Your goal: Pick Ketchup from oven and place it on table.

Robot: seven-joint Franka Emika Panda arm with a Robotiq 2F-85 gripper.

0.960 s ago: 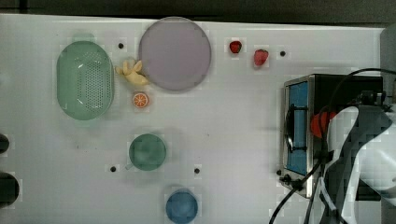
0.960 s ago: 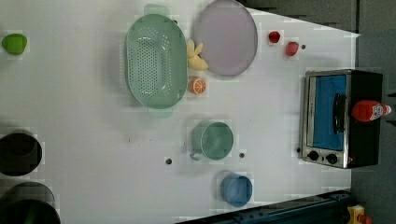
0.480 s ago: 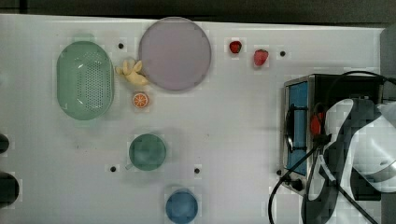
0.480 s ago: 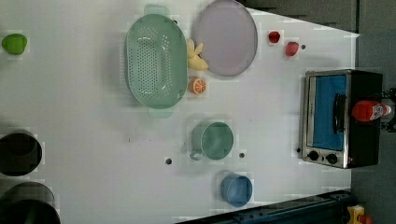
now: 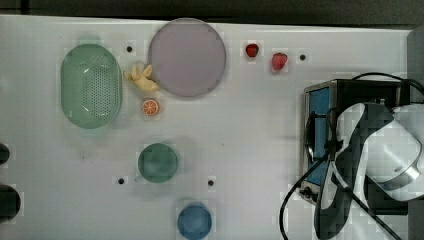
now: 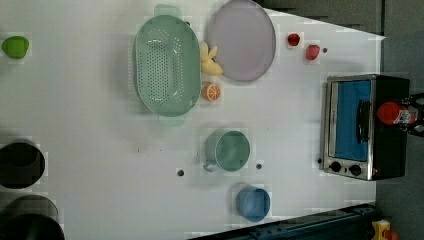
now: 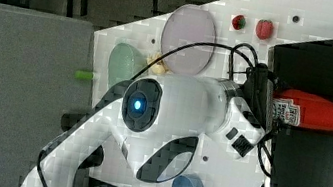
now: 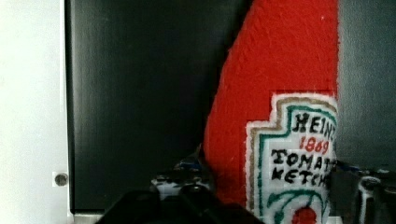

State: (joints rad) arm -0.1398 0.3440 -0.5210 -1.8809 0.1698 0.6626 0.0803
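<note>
The ketchup (image 7: pixel 317 116), a red bottle with a white label, lies on its side on top of the black oven (image 7: pixel 332 54), not inside it. In the left view the ketchup (image 6: pixel 395 113) lies flat on the oven (image 6: pixel 350 125) near the left view's right edge. My gripper (image 8: pixel 271 182) reaches down from above with one finger against each side of the ketchup (image 8: pixel 280 93), at the label. From the right view, my gripper (image 7: pixel 275 111) is at the bottle's lower body. In the top view my white arm (image 5: pixel 385 150) covers the bottle above the oven (image 5: pixel 320 100). The white table (image 5: pixel 250 125) lies below.
On the table sit a green colander (image 5: pixel 91 85), a purple plate (image 5: pixel 187 57), two strawberries (image 5: pixel 252 50), a banana piece (image 5: pixel 141 77), an orange half (image 5: pixel 150 107), a green mug (image 5: pixel 158 162) and a blue cup (image 5: pixel 194 220). Cables trail beside the oven.
In the top view my arm has come down over the oven top and now covers the red bottle. The fingers have come in onto the bottle, which has not moved.
</note>
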